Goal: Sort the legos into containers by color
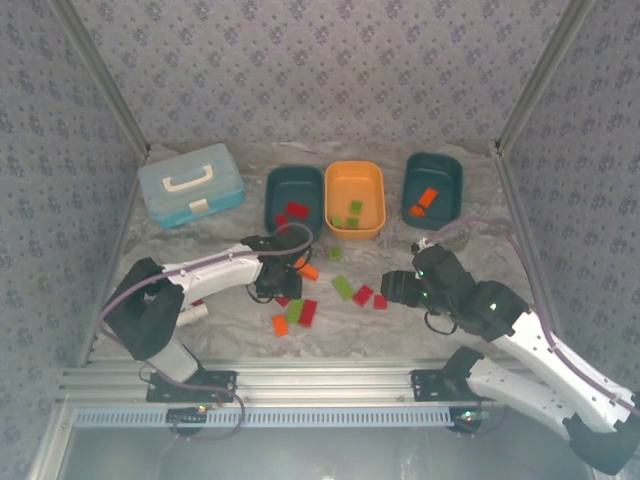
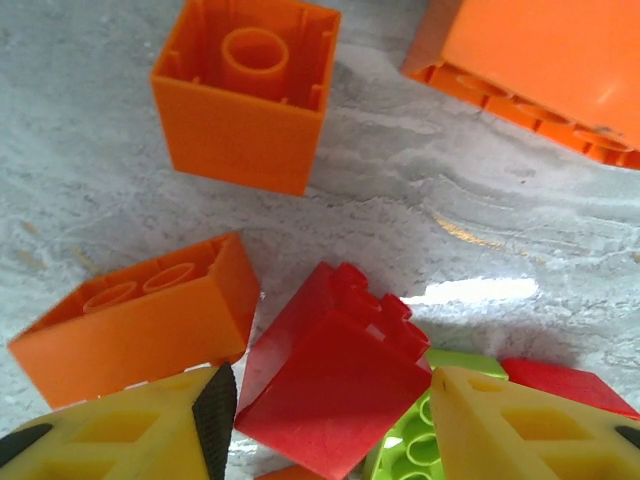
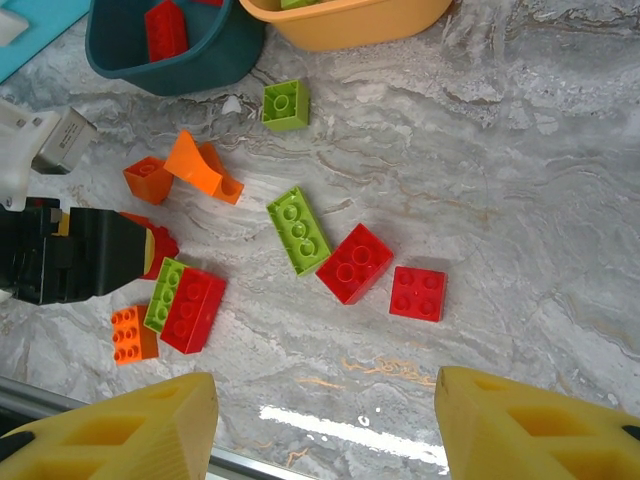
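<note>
Bare marble (image 1: 400,330) right of legos (image 1: 300,310)

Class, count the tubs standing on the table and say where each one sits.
3, in a row at the far side: dark teal tub left, orange tub middle, second teal tub right.

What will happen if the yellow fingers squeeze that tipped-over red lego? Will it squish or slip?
The red lego looks like hard molded plastic, so it probably won't squish. It sits tilted on one edge between the left fingers, so it may twist or pop sideways. It looks hollow like the orange lego, so probably light.
</note>
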Robot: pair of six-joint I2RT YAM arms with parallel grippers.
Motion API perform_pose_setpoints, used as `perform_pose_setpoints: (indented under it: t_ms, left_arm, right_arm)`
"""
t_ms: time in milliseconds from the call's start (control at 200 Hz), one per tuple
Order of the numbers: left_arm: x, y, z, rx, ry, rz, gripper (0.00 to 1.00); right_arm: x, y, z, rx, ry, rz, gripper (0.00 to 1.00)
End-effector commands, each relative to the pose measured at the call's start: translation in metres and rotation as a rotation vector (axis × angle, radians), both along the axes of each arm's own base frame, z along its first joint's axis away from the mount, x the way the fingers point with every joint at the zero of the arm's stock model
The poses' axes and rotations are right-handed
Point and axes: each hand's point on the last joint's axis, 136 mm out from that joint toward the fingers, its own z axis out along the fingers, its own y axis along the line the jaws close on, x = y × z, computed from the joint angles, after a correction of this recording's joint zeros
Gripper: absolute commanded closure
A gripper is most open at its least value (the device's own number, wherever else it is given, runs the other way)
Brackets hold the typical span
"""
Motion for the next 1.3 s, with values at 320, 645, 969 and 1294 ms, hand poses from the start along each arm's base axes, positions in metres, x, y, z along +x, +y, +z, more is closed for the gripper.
perform_pose_setpoints:
  t_ms: [320,645,969,1294]
  left_arm:
    - [-0.003,0.003,-0.021,0.033,0.056,-0.008,0.48]
    - [-0.010,0.010,-0.025,0.074,0.065,-0.002,0.58]
    - [0.007,0.007,0.013,0.062,-0.031,0.009,0.71]
    - [0.086,-0.023,0.099,-0.110,-0.180,0.021,0.72]
  right_arm:
    - [0.004,0.002,-0.001,-0.003,-0.006,-0.018,0.39]
    - [0.006,0.004,-0.003,-0.006,-0.004,-0.017,0.38]
    - [0.005,0.006,-0.006,-0.006,-0.004,-0.005,0.38]
    - [0.014,0.026,0.001,0.026,-0.028,0.031,0.38]
